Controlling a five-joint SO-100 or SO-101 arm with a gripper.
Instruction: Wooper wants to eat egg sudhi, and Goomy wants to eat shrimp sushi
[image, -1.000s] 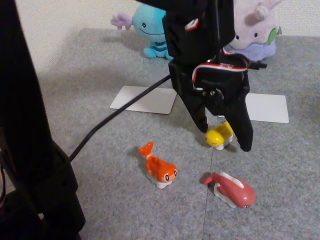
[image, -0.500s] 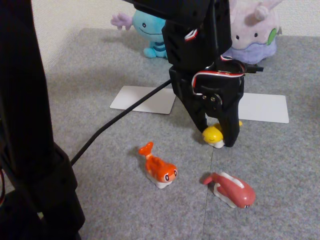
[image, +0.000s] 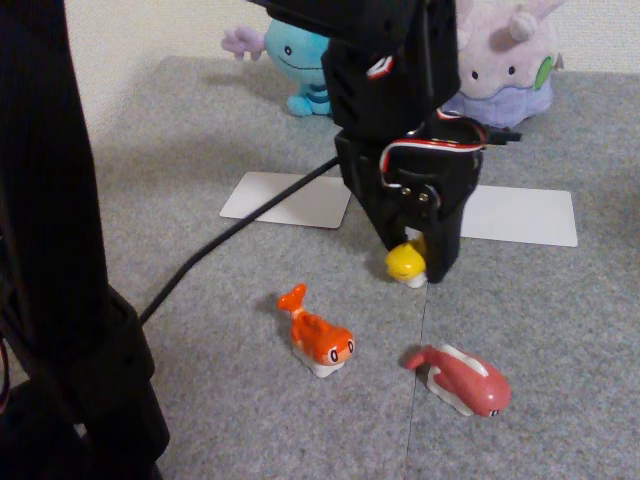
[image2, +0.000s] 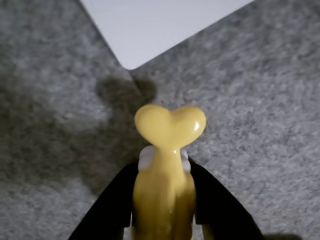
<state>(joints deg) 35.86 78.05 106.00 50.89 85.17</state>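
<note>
In the fixed view, the pinkish-red toy (image: 462, 379) is lying nearest, at the right, with the shrimp sushi (image: 318, 335) just left of it, both free on the grey counter (image: 230, 330). Just beyond them the hand (image: 410, 268) is clamping the egg sudhi (image: 405, 263) between its two black fingers, so the toy is sitting inside the grip rather than off to any side. The wrist view is showing what the fixed view is hiding: the yellow body (image2: 164, 192) is running lengthwise between the fingers, its forked tail pointing away toward a white card (image2: 160, 25). Whether the toy is touching the counter, I cannot tell. Farther back, two white cards are lying side by side. Wooper (image: 300, 55) is sitting at the far left, so the carry probably needs to go far and leftward. Goomy (image: 505, 60) is sitting at the far right.
</note>
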